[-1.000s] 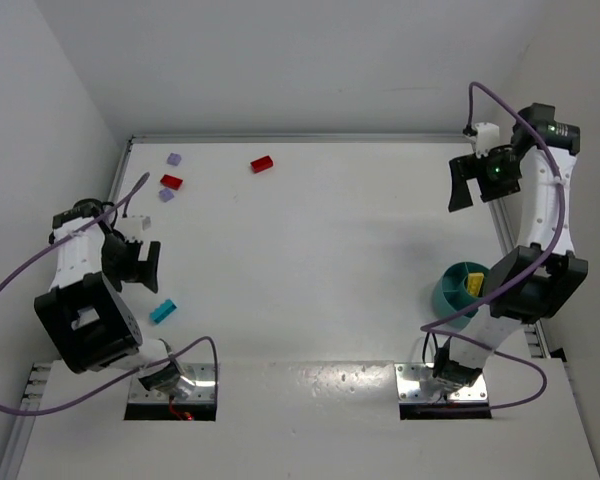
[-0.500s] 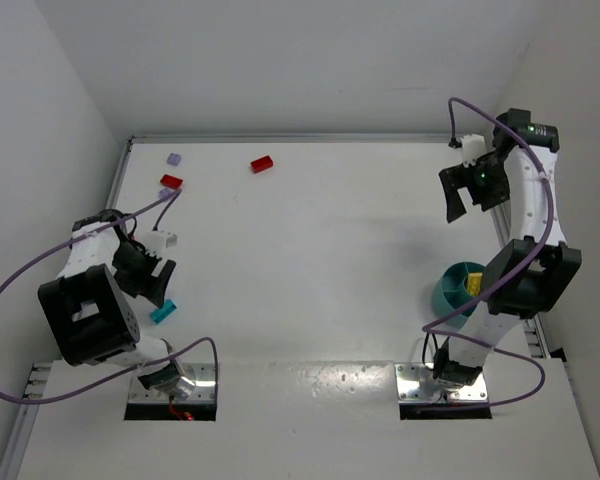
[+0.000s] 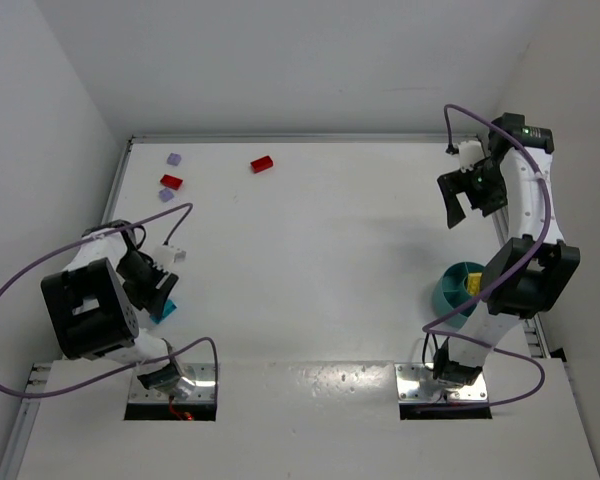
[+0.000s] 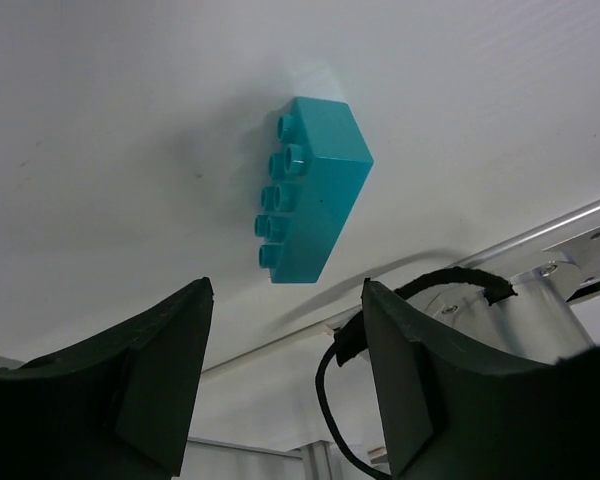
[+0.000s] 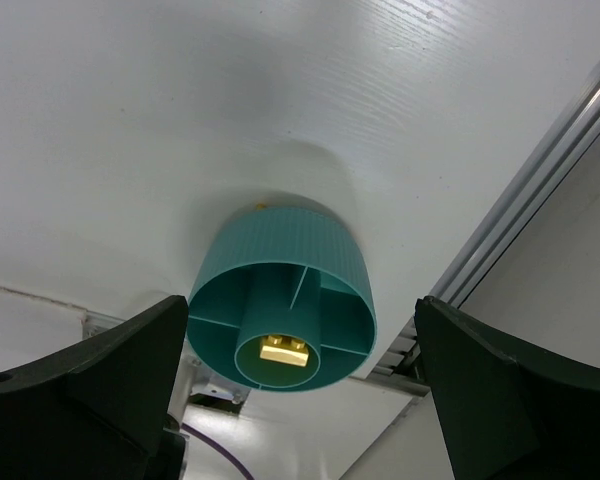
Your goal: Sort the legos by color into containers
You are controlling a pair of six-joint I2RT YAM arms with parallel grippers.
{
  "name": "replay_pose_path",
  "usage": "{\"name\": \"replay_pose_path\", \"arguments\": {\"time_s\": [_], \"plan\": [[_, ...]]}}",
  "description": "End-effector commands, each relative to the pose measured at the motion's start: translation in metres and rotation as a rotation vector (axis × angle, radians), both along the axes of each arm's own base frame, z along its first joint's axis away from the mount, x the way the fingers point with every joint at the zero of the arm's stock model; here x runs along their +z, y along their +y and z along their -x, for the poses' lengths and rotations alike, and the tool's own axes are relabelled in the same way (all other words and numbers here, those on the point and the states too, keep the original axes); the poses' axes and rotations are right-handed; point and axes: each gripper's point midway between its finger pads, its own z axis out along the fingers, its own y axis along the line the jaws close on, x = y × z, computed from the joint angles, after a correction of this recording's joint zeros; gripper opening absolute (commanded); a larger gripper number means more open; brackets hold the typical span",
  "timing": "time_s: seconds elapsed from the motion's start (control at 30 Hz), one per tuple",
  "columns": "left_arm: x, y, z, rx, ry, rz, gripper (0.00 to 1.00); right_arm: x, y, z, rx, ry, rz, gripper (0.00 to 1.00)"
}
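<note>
The left claw (image 4: 287, 292) stands spread, the cyan lego (image 4: 312, 195) lying untouched on the counter (image 4: 100, 120) ahead of its gap. The right claw (image 5: 302, 315) gapes wide, well apart from the teal dish (image 5: 280, 250), whose central ring holds a yellow lego (image 5: 285, 350).

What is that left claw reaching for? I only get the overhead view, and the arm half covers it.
Observer: A cyan brick, studs pointing sideways, lying just beyond the open left gripper, untouched.
Operator: What's yellow inside the teal dish?
Observer: A yellow brick, sitting in the dish's central ring.
Operator: Anything else in there?
Observer: The outer compartments that the right wrist camera shows look empty.
</note>
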Motion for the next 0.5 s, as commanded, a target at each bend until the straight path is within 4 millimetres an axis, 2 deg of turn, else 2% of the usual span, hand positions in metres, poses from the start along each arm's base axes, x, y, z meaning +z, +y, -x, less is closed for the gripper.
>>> {"name": "replay_pose_path", "arguments": {"time_s": [0.0,0.13,0.3,0.33,0.47], "plan": [[-0.007,0.0,0.001,-0.058,0.004,0.001,0.67,0.003,0.003,0.016,-0.011,0.051,0.0,0.95],[-0.014,-0.002,0.008,-0.059,0.036,0.015,0.6,0.003,0.003,0.016,-0.011,0.051,0.0,0.95],[-0.022,-0.002,-0.001,-0.076,0.022,0.02,0.53,0.0,0.004,0.015,-0.003,0.055,0.008,0.94],[-0.026,-0.004,0.003,-0.076,0.041,0.028,0.51,-0.003,0.005,0.017,-0.003,0.065,0.006,0.92],[-0.032,-0.002,-0.001,-0.076,0.037,0.027,0.42,-0.005,0.005,0.019,-0.003,0.074,0.004,0.91]]}}
